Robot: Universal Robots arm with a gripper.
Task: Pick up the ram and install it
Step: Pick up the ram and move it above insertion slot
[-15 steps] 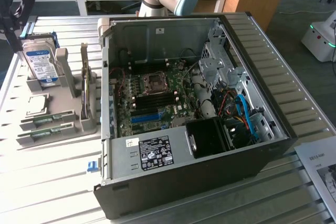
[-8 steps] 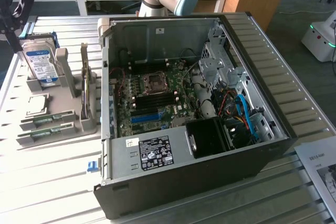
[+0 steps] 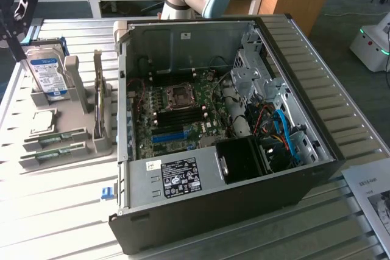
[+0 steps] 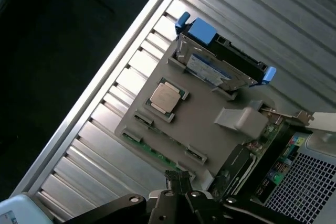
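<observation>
From my console, the gripper hangs above the far left end of the table, over the tray. In the wrist view its jaws are pressed together, pinching nothing.

The tray is crowded. A hard drive stands upright at its far end, a CPU lies flat nearer me, and a card stands on edge along the side facing the case. The open case fills the middle of the table, with its motherboard exposed and blue cables bunched on the exterior view's right. The card stands in the tray, on the side toward the case.

The ram sits in the tray's nearest slot. A twin stick lies just beside it and parallel, and I cannot tell the two apart. Its long axis runs across the exterior view, rising slightly toward the right, with that end pointing at the foot of the card. In the wrist view, green board shows along the tray's outer edge, and the fingertips hang close to one end of it.
</observation>
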